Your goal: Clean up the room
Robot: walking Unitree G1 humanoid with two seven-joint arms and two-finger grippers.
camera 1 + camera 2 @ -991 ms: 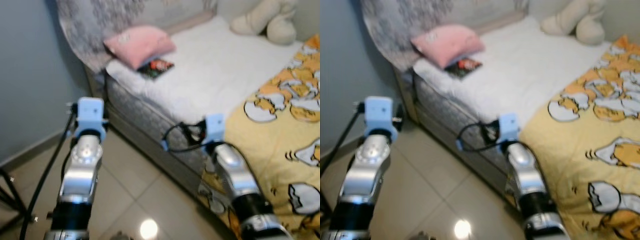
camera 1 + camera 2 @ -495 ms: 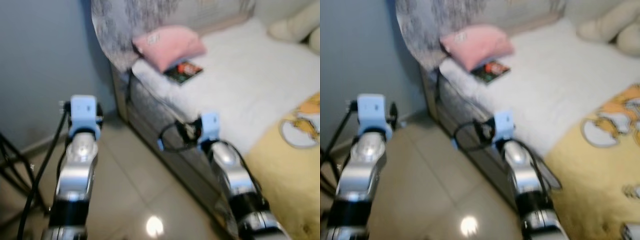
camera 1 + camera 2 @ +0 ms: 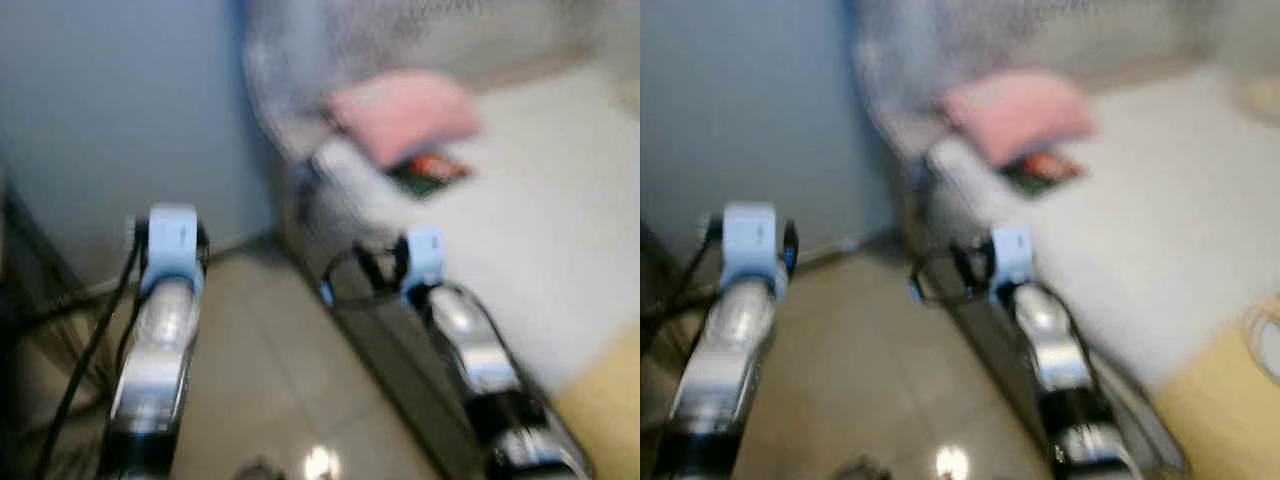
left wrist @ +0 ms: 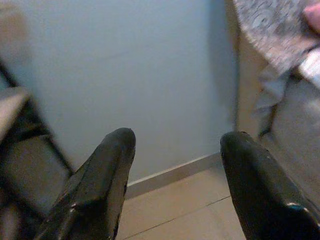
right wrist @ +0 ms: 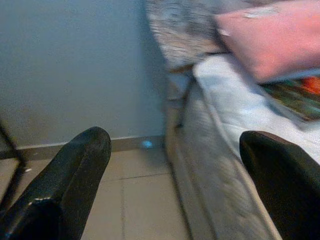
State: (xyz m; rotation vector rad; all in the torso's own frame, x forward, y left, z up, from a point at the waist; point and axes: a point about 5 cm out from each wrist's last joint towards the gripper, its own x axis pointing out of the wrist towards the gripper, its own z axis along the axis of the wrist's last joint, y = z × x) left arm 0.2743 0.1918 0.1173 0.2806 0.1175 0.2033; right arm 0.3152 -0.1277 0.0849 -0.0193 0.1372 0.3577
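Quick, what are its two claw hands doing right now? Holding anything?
Left gripper: open, holding nothing, out over the floor toward the wall.
Right gripper: open, holding nothing, near the corner of the bed.

Bare tiled floor (image 3: 270, 350) lies between the blue-grey wall (image 3: 110, 110) and the side of the bed (image 3: 400, 330), forming an open lane ahead of both arms. The left gripper (image 4: 175, 165) hangs over this floor with its fingers spread and nothing between them; the right gripper (image 5: 175, 170) is likewise spread, close beside the bed's edge. Dark stand legs and a cable (image 3: 45, 330) crowd the far left. On the bed, a pink pillow (image 3: 400, 112) overlaps a small book (image 3: 432, 170); the white sheet (image 3: 560, 220) beyond lies bare.
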